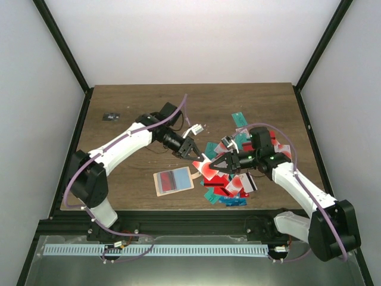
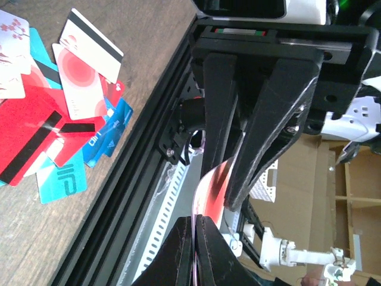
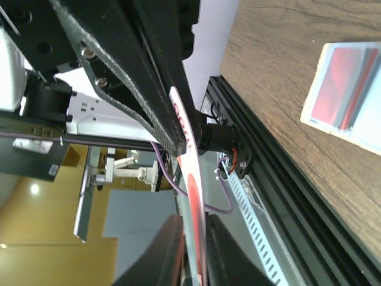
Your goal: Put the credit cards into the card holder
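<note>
A white credit card with a red circle (image 1: 204, 167) hangs above the table between both grippers. My left gripper (image 2: 194, 223) is shut on one edge of it, and the card (image 2: 211, 185) bows away from those fingers. My right gripper (image 3: 195, 221) is closing on the opposite end, one finger to each side of the card (image 3: 191, 179). In the top view the left gripper (image 1: 195, 156) and right gripper (image 1: 215, 164) face each other tip to tip. The card holder (image 1: 174, 180) lies open on the table just left of them with a red card in it; it also shows in the right wrist view (image 3: 342, 89).
A loose pile of red, teal, blue and white credit cards (image 1: 238, 182) lies under and behind the right gripper, seen too in the left wrist view (image 2: 53, 119). One teal card (image 1: 239, 119) lies farther back. A tiny dark object (image 1: 109, 117) sits far left. A black frame rail (image 1: 178, 223) borders the near edge.
</note>
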`<state>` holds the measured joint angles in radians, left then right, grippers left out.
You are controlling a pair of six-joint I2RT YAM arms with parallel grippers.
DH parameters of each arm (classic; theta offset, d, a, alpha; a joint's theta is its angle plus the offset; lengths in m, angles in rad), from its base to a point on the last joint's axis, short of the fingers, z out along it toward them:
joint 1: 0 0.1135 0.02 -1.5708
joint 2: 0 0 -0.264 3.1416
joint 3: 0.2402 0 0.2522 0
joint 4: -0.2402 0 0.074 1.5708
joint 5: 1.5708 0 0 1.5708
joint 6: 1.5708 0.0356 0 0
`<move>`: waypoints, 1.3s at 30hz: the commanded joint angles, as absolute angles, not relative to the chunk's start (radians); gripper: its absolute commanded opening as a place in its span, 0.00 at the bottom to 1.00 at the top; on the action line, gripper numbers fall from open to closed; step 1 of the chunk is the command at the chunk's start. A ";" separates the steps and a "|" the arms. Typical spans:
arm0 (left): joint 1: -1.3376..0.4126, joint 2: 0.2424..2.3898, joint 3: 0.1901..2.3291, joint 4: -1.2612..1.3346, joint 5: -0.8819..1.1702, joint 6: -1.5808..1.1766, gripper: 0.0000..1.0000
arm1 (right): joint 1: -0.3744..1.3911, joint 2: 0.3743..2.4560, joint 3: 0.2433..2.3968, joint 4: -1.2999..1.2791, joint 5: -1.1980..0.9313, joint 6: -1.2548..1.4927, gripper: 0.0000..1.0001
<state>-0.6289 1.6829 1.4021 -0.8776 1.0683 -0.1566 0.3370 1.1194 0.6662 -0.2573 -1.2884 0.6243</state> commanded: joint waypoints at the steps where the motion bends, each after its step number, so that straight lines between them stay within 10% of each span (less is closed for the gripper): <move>1: -0.630 1.674 1.399 -0.858 1.071 -0.156 0.04 | 0.389 1.105 0.698 -0.225 -1.367 0.636 0.08; 5: -0.630 1.665 1.411 -0.858 1.032 -0.164 0.16 | 0.402 1.109 0.720 -0.221 -1.334 0.657 0.01; 11: -0.568 1.553 1.404 -0.726 0.910 -0.328 0.68 | 0.403 1.092 0.738 -0.083 -1.213 0.798 0.01; 16: -0.456 1.384 1.266 -0.506 0.873 -0.548 0.81 | 0.403 1.093 0.776 0.075 -1.114 0.919 0.01; 39: -0.406 1.229 0.945 0.361 0.950 -1.180 0.51 | 0.474 1.268 0.945 0.532 -0.913 1.209 0.01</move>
<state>-0.4038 1.2198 0.9504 0.2054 0.9257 -1.1042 0.4419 1.2491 0.8917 0.4721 -0.9340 1.1904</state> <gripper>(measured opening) 0.535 0.024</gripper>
